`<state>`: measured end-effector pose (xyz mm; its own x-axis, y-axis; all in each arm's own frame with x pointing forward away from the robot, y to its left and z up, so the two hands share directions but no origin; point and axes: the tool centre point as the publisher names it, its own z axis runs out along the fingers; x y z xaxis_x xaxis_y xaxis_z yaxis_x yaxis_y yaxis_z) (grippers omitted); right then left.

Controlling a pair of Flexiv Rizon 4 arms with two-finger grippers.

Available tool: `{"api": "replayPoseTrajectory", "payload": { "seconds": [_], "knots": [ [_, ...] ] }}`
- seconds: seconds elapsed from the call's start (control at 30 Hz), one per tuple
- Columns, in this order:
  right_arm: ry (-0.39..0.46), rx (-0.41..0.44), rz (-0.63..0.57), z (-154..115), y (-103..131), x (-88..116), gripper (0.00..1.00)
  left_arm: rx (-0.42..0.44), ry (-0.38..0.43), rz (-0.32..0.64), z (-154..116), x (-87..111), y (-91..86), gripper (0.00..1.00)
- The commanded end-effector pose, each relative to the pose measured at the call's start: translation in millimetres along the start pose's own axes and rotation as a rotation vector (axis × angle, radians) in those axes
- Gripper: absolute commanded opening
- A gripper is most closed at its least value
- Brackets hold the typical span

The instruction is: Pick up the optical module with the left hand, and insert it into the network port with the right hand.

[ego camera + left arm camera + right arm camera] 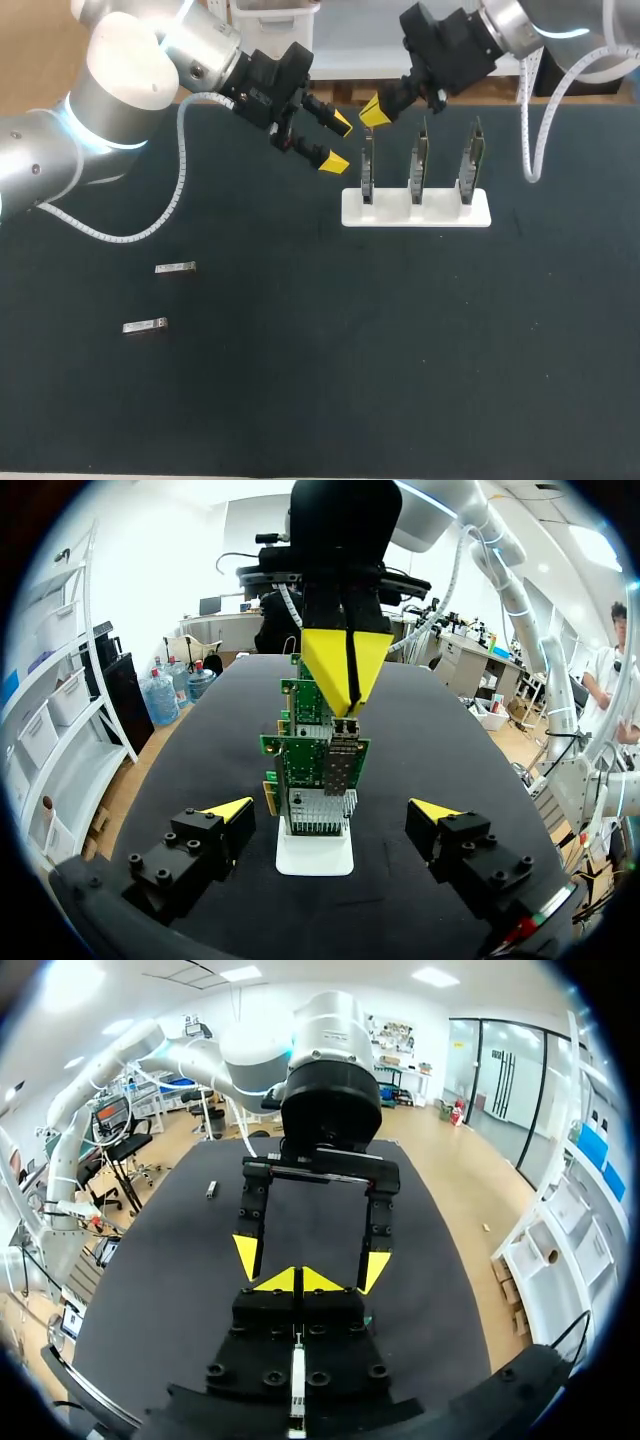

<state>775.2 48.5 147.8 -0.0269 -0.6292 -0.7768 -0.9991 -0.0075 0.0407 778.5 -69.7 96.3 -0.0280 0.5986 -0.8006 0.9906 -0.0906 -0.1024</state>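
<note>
Head view: your right gripper (374, 112) is shut above the end network card (368, 172), easing down; left gripper (338, 141) is gaping.

— Can you make out the rear cards (300, 698) from the left wrist?
— Barely; the front card (312, 770) and the right fingers (328, 665) cover most of them.
— The loose modules (175, 267) on the desk (400, 350)?
— Too small overhead to tell their ends. The left arm (40, 150) and right arm (520, 25) run off the edges.
</note>
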Motion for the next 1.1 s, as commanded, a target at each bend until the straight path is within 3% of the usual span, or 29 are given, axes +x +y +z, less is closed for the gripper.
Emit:
{"api": "replayPoseTrajectory", "payload": {
  "seconds": [0.03,1.1],
  "knots": [
    [0.003,0.002,0.003,2,1,1,0.0,0.003,0.004,-0.002,0,-0.7,1.6,1.0],
    [0.038,-0.019,0.07,17,1,23,0.0,0.003,0.004,-0.002,0,-0.7,1.6,1.0]
  ]
}}
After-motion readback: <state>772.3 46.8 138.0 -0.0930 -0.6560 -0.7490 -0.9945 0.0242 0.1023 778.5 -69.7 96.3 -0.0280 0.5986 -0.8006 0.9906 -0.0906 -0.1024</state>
